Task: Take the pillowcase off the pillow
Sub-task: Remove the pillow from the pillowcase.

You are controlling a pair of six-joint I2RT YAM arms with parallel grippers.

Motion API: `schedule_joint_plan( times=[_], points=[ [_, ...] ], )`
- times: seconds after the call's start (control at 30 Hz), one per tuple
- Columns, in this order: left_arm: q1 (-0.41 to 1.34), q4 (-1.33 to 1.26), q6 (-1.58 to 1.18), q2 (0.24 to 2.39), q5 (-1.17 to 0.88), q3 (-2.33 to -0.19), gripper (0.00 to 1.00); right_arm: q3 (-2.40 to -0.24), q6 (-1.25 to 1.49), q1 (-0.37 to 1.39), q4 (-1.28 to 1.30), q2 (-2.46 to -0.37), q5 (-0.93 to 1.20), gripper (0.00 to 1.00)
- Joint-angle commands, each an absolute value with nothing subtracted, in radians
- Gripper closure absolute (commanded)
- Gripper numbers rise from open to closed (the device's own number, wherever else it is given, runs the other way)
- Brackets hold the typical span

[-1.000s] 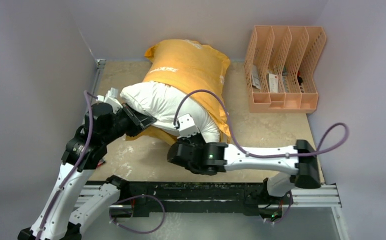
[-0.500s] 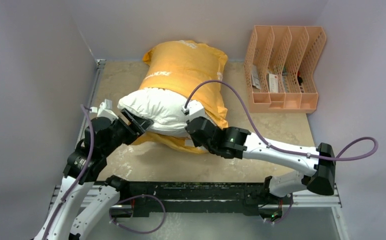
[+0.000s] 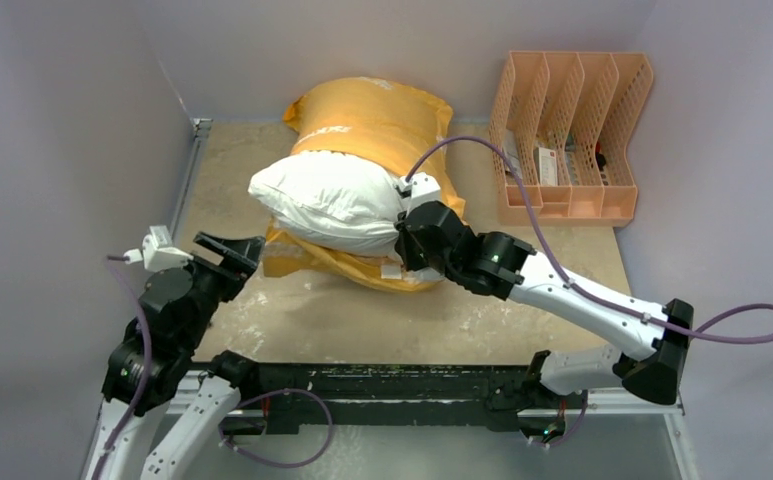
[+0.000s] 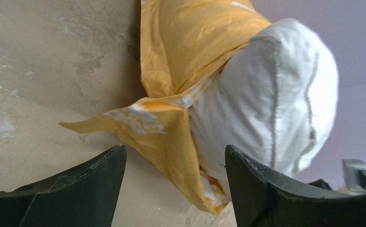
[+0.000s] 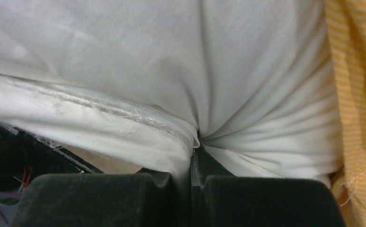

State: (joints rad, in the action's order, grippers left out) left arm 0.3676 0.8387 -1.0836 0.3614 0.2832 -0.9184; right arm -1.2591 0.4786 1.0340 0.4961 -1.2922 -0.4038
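pillow (image 3: 332,200) lies mid-table, white end out of pillowcase (image 3: 372,110), long axis running 1 to 7 o'clock. right gripper (image 3: 409,238) is clamped on the pillow's edge at its 4 o'clock. left gripper (image 3: 232,250), jaws apart and empty, sits just off the loose pillowcase hem, at its 8 o'clock.

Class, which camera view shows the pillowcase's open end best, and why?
Left wrist: the pillowcase mouth gapes with the pillow bulging out. Top external shows most of it, the mouth partly hidden under the pillow. Right wrist shows only an orange strip at right.
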Motion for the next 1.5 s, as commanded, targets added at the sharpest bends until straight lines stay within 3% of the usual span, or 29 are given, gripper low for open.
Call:
schedule_joint_plan(
  times=[0.0, 0.27, 0.3, 0.37, 0.47, 0.7, 0.9, 1.0, 1.07, 1.1, 1.3, 1.47],
  points=[
    [0.364, 0.713, -1.052, 0.462, 0.219, -0.865, 0.25, -1.294, 0.554, 1.028, 0.337, -1.167, -0.331, 1.0],
    [0.364, 0.407, -0.93, 0.67, 0.147, -0.837, 0.22, -1.275, 0.55, 1.029, 0.396, -1.088, -0.266, 1.0],
    [0.364, 0.352, -0.921, 0.687, 0.115, -0.822, 0.27, -1.276, 0.551, 1.029, 0.408, -1.087, -0.264, 1.0],
    [0.364, 0.271, -0.91, 0.725, 0.049, -0.802, 0.47, -1.27, 0.559, 1.029, 0.418, -1.076, -0.262, 1.0],
    [0.364, 0.276, -0.919, 0.781, 0.063, -0.783, 0.99, -1.265, 0.567, 1.029, 0.419, -1.05, -0.272, 1.0],
    [0.362, 0.486, -0.896, 0.88, 0.347, -0.733, 1.0, -1.318, 0.639, 1.028, 0.479, -0.975, -0.364, 1.0],
    [0.36, 0.373, -0.934, 0.933, 0.247, -0.71, 1.0, -1.289, 0.652, 1.029, 0.45, -0.921, -0.384, 1.0],
    [0.36, 0.34, -0.939, 0.85, 0.181, -0.715, 0.59, -1.29, 0.657, 1.029, 0.491, -0.953, -0.403, 1.0],
    [0.36, 0.391, -0.932, 0.774, 0.188, -0.736, 0.4, -1.288, 0.657, 1.029, 0.5, -0.973, -0.416, 1.0],
    [0.36, 0.433, -0.931, 0.737, 0.194, -0.751, 0.36, -1.287, 0.657, 1.028, 0.507, -0.981, -0.428, 1.0],
    [0.36, 0.63, -0.977, 0.604, 0.149, -0.832, 0.26, -1.335, 0.64, 1.01, 0.607, -1.076, -0.529, 1.0],
    [0.36, 0.793, -1.03, 0.48, 0.183, -0.842, 0.24, -1.328, 0.608, 0.918, 0.553, -1.115, -0.408, 1.0]
  ],
)
